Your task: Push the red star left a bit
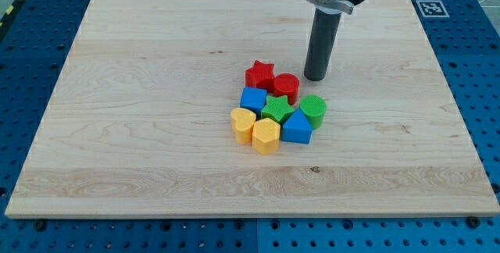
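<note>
A: None of the push looks done; red star (259, 74) sits at the cluster's top-left, touching the red cylinder (286, 87).

B: No claw fitted, so no state. My tip (316, 76) stands just right of the cylinder, on the bench (141, 89).

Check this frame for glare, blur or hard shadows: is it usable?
Camera view: even, soft lighting, no glare on the wooden board; blocks such as the red star are sharp with faint shadows; my tip casts only a small soft shadow; the rod's upper mount is cropped by the view's top.
</note>
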Controlling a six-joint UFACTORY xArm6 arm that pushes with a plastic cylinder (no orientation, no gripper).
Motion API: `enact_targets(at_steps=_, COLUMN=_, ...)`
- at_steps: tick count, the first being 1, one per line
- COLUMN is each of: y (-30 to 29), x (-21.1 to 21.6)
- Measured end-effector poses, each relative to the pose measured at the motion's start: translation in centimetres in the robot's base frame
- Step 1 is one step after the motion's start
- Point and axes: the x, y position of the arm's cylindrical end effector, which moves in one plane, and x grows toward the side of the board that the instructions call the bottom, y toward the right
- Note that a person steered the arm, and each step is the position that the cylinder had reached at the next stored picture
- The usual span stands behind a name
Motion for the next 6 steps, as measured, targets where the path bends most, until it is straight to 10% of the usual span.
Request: enact_targets(at_steps=6, y=-9.1, x=-0.7)
